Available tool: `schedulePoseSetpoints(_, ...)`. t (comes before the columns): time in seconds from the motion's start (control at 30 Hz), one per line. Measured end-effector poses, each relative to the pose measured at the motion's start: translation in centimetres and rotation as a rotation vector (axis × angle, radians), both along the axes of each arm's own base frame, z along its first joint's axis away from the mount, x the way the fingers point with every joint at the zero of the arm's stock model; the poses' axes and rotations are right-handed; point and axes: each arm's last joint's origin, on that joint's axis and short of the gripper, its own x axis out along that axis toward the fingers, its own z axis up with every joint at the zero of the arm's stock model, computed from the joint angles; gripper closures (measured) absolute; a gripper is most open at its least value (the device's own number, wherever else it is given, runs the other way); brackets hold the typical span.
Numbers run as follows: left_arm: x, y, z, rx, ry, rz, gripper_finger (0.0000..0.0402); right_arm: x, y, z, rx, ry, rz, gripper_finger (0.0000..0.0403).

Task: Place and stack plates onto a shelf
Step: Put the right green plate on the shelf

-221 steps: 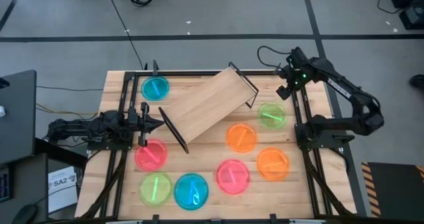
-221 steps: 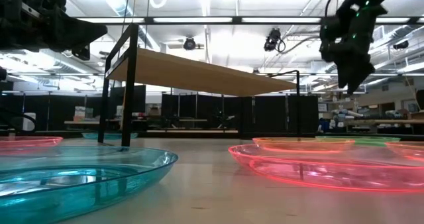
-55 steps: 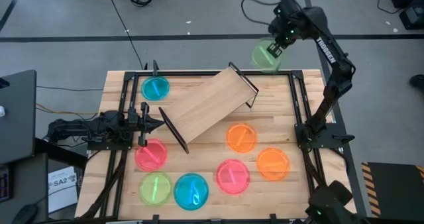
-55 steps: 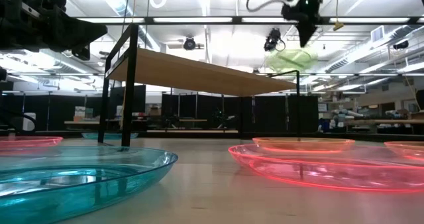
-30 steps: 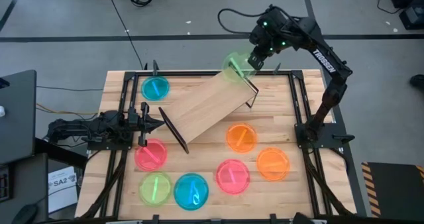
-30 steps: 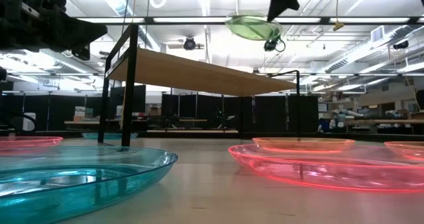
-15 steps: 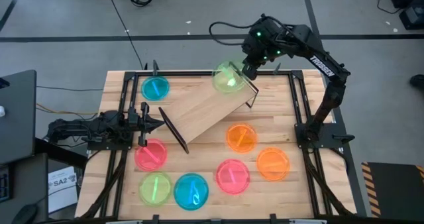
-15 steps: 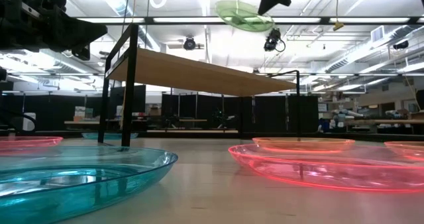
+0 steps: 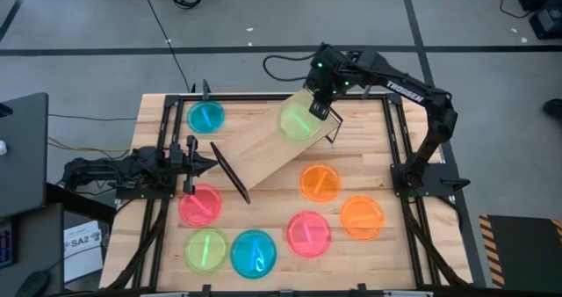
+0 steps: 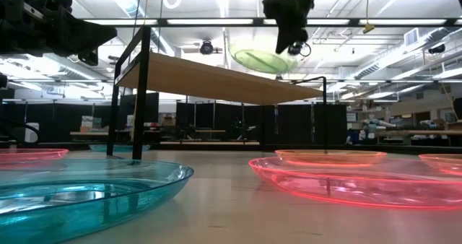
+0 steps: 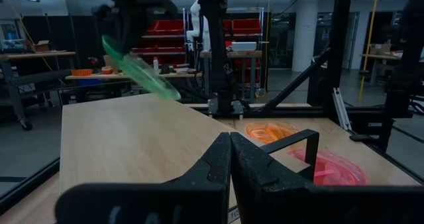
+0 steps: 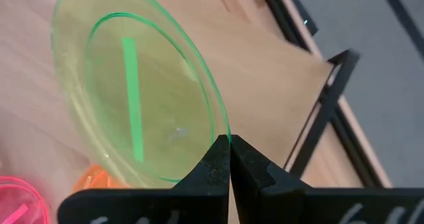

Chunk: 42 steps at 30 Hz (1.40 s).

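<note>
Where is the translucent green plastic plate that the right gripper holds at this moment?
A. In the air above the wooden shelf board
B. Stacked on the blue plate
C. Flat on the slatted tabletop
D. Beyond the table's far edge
A: the right gripper pinches the rim of the translucent green plastic plate, which hangs tilted above the light wooden shelf board, clear of it in the low view.

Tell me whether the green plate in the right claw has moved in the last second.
Yes. The green plate has come in from the shelf's far end to above its board.

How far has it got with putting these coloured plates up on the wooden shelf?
Barely begun: nothing rests on the shelf yet. The right gripper holds the first plate, a green plate, by its rim just above the board. Seven plates wait on the table, and the left gripper sits idle, shut.
</note>
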Motion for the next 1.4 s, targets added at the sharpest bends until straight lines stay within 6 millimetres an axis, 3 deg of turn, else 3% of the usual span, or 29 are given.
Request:
schedulePoseSetpoints(0.2, 0.0, 0.0, 0.0, 0.000, 0.000, 0.000, 0.0388, 0.0, -1.0, -2.2, 0.030, 0.008, -0.017, 0.0394)
schedulePoseSetpoints(0.53, 0.0, 0.0, 0.0, 0.000, 0.000, 0.000, 0.0388, -0.2, -2.0, -3.5, 0.036, 0.010, -0.052, 0.0394)
schedulePoseSetpoints(1.4, 0.0, 0.0, 0.0, 0.000, 0.000, 0.000, 0.0388, -0.1, -2.2, -3.4, 0.007, -0.005, -0.060, 0.0379)
